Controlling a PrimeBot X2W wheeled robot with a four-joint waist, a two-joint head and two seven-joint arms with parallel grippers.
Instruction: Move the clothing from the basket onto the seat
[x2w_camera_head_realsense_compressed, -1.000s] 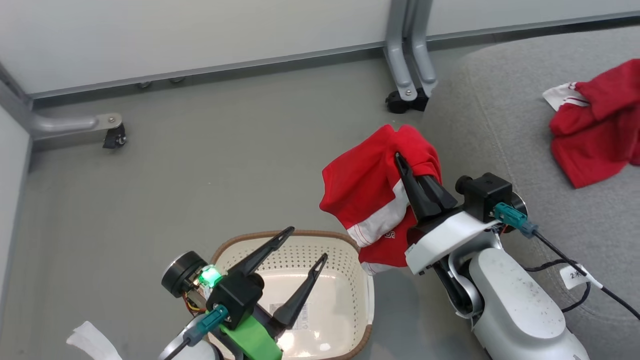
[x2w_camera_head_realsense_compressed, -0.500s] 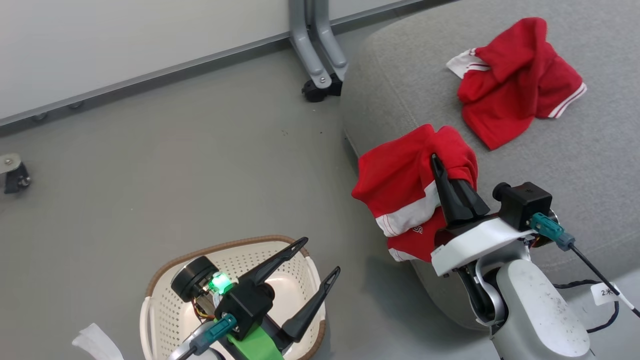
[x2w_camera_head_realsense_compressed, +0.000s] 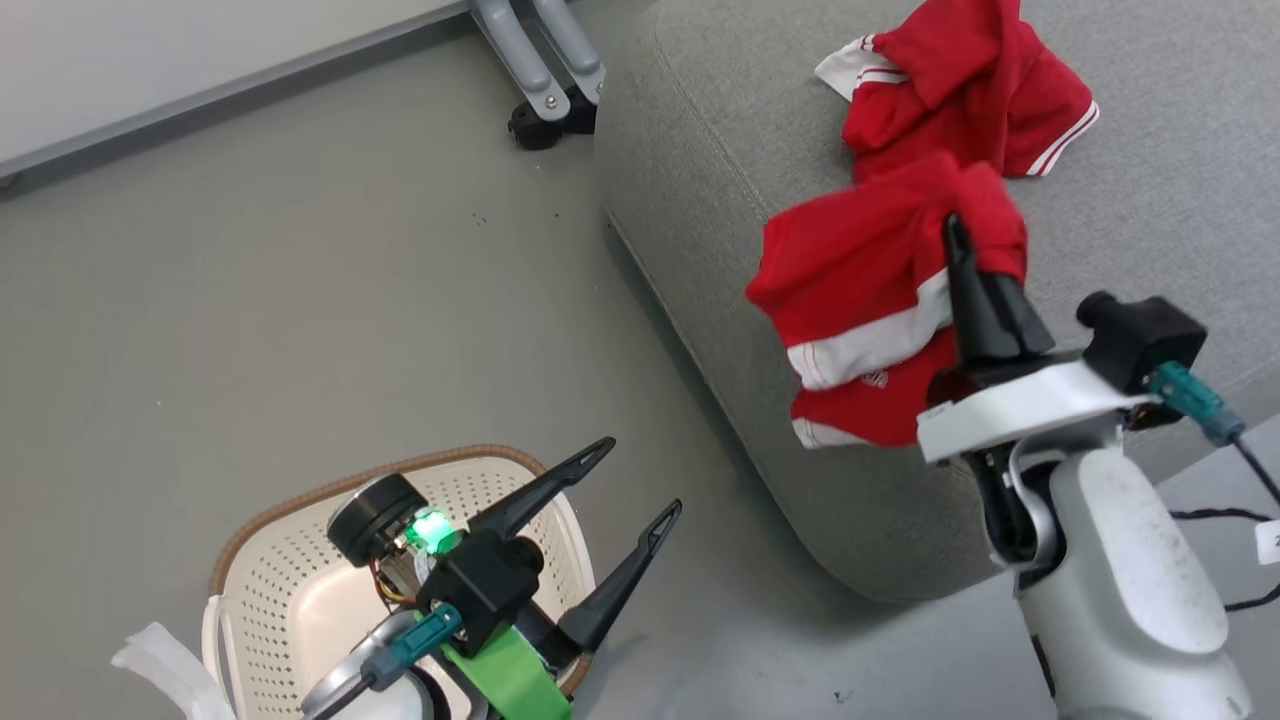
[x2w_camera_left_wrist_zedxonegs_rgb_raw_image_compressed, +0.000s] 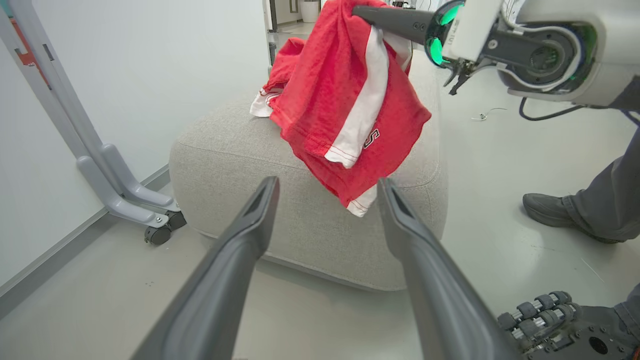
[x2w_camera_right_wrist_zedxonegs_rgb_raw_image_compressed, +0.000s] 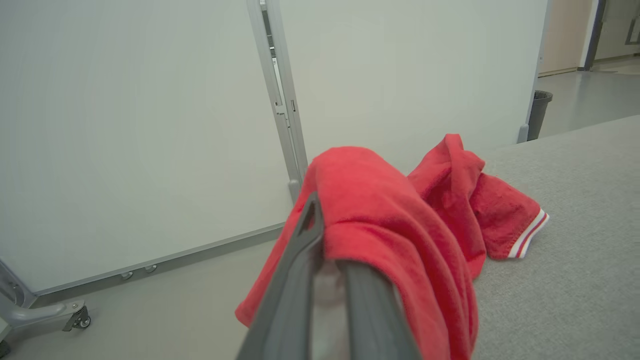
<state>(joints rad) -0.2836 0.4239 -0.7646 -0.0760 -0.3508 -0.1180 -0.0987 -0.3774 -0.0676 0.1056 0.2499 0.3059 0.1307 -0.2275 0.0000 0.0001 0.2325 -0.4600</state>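
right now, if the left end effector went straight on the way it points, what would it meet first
Probably the hanging red garment, or the grey seat just behind it; depth is unclear.

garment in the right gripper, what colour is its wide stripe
White: the stripe runs down the red garment; clearest in the left wrist view.

The left gripper (x2w_camera_head_realsense_compressed: 638, 478) hung low in the head view, its two dark fingers spread wide. The right gripper (x2w_camera_head_realsense_compressed: 955, 235), on a pale forearm, pointed up that view, pinched shut on a red garment (x2w_camera_head_realsense_compressed: 850, 270).
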